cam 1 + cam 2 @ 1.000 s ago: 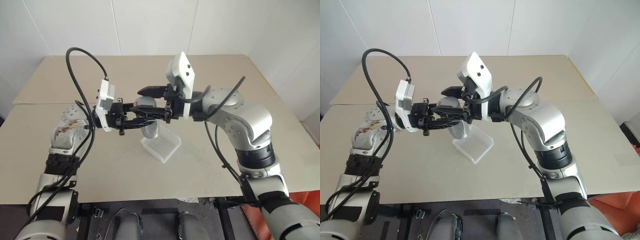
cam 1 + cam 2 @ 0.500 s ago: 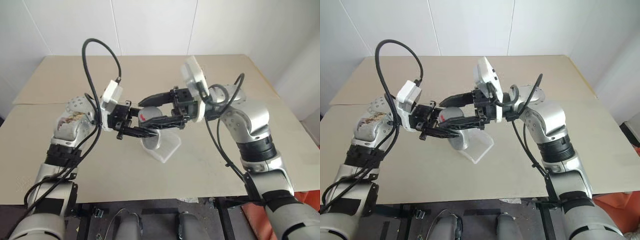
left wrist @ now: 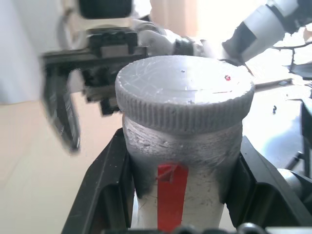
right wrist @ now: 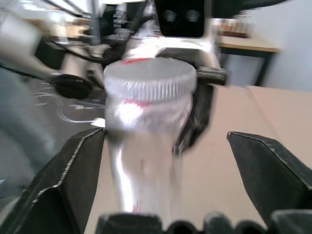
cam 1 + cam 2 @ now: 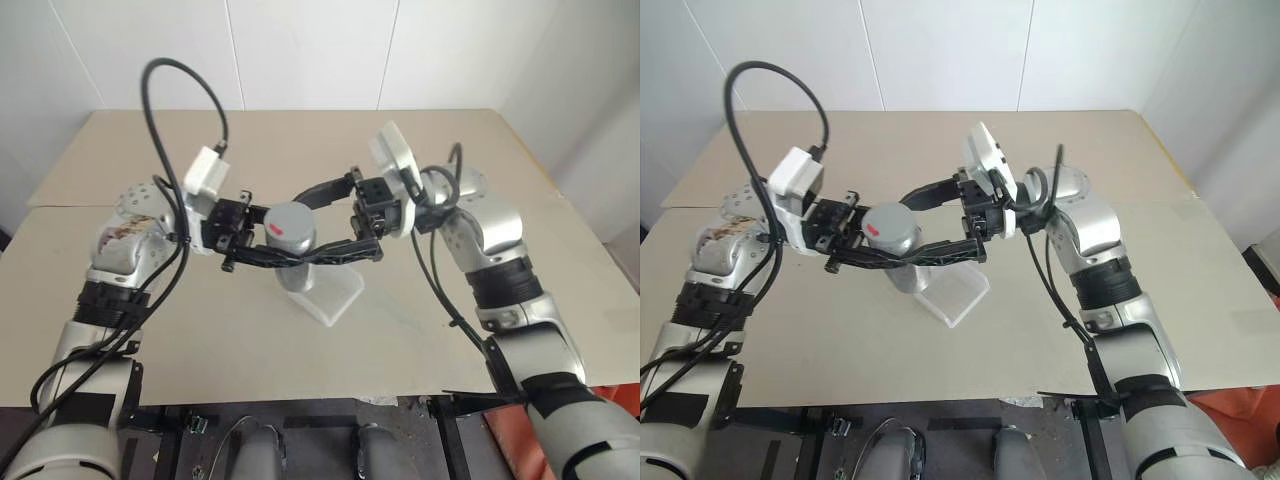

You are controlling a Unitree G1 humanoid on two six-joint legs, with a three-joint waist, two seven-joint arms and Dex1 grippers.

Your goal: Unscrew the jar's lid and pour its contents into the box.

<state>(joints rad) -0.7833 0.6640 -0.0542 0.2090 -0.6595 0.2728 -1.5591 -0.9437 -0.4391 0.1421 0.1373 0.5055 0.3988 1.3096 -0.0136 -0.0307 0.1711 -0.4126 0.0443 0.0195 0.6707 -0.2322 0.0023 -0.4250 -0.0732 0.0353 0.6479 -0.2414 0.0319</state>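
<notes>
The left pincer [image 5: 262,247] is clamped on the body of the small clear-grey cylindrical jar [image 3: 178,165], held above the small square translucent white plastic box [image 5: 335,295] on the beige desk [image 5: 420,330]; its wrist view shows the red strip on the jar's side and the tiny red dot on the round silver-grey ribbed lid [image 3: 185,92], which remains screwed on. From the head views, the jar hides part of the box behind it. The right pincer [image 5: 330,220] stands spread wide around the jar without touching it, while the contents cannot be made out.
</notes>
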